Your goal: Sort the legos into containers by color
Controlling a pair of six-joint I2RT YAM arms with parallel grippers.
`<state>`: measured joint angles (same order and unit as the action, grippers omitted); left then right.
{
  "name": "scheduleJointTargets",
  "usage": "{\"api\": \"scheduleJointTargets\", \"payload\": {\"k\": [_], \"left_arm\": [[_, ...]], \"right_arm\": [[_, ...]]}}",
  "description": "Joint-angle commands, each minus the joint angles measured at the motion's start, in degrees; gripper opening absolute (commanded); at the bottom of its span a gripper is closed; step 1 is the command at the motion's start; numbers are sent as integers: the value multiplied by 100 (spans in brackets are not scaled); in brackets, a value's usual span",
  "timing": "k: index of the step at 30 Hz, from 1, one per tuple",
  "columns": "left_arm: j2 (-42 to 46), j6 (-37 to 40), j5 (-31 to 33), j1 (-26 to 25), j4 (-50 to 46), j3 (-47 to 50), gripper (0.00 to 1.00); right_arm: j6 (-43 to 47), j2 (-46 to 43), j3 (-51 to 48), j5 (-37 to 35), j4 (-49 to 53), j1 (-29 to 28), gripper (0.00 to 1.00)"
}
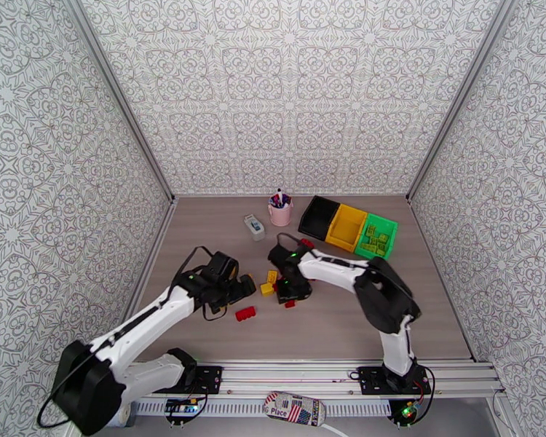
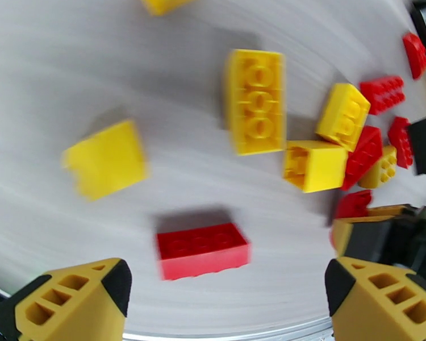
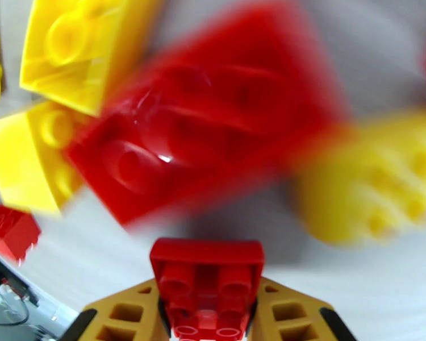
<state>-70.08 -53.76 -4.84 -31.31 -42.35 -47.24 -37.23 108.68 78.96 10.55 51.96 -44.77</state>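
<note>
Legos point(image 1: 271, 280) lie in a loose red and yellow heap near the middle of the table point(image 1: 433, 315). A lone red brick point(image 1: 245, 313) sits apart on the heap's near-left side, and another red piece point(image 1: 306, 243) rests just beside the black bin point(image 1: 318, 218). Lime green bricks point(image 1: 375, 240) are piled in the green bin point(image 1: 394, 229). This bin ends a joined row at the far right of the table, with the yellow bin point(image 1: 346, 227) between it and the black one.

The right gripper point(image 3: 207, 307) is down at the heap, its jaws closed on a small red brick point(image 3: 206, 279) whose studs face the wrist camera. A larger red brick point(image 3: 213, 109) and yellow ones lie blurred beyond it.

The left gripper point(image 2: 227, 282) hangs low at the heap's left side with its jaws spread wide. The lone red brick lies on its side, just ahead of the gap between them. Farther on, a long yellow brick point(image 2: 257, 102) lies studs down, and a yellow block point(image 2: 106, 159) sits off to the left, well apart from the rest.

Behind the heap stand a pink cup point(image 1: 280, 211) of pens and, just to its left, a small white box point(image 1: 254, 227).
</note>
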Motion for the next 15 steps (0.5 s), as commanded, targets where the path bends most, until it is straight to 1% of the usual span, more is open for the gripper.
{"api": "scheduleJointTargets", "payload": {"k": [1, 4, 8, 11, 15], "left_arm": [[-657, 248, -380, -243, 744, -681, 96], [-1548, 476, -719, -471, 989, -1449, 96], [-2765, 852, -1370, -727, 1134, -2763, 96], [-3597, 1066, -1743, -794, 1039, -3890, 95], [-4490, 1020, -2275, -698, 1067, -5027, 95]], "right_arm": [[-195, -707, -208, 223, -226, 544, 27], [-227, -1004, -315, 243, -163, 1182, 24], [-236, -1191, -215, 246, -173, 2074, 24], [-214, -1028, 150, 242, -122, 2629, 24], [-213, -553, 835, 211, 22, 3211, 24]]}}
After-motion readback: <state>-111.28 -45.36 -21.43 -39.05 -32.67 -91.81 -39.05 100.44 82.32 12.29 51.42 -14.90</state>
